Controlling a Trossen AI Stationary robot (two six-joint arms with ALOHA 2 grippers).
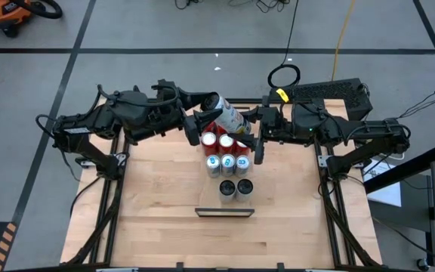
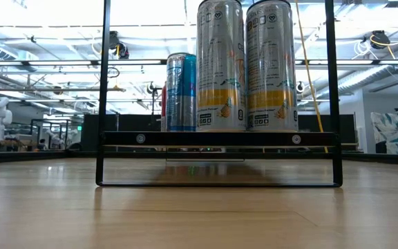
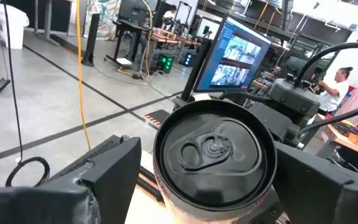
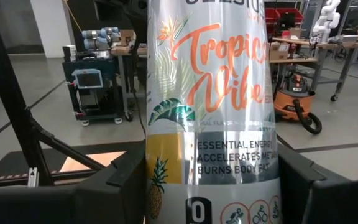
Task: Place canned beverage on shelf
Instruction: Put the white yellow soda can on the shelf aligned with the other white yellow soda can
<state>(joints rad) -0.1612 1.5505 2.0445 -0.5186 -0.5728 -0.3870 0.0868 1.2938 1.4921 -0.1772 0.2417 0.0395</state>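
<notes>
A silver canned beverage (image 1: 230, 115) with a pineapple print and orange lettering (image 4: 210, 124) hangs tilted above the table's far middle, between my two grippers. My right gripper (image 1: 252, 130) comes from the right and is shut on the can's lower body. My left gripper (image 1: 202, 119) comes from the left. It stands open with a finger on either side of the can's pull-tab end (image 3: 213, 155), and a gap shows beside one finger. The shelf (image 1: 225, 212) is a rack at the table's middle, running back under the standing cans. Its dark frame (image 2: 220, 138) fills the low view. My right gripper pinches the can's lower body (image 4: 160, 180) between its two fingers. They come level from the table's right side and lie across the can. The can is lifted clear above the standing cans, its top leaning away toward my left arm.
Below the held can stand red cans (image 1: 217, 140), blue-and-white cans (image 1: 228, 161) and two silver cans (image 1: 236, 187). In the low view silver cans (image 2: 247, 66) and a blue one (image 2: 182, 90) rise above the shelf's crossbar.
</notes>
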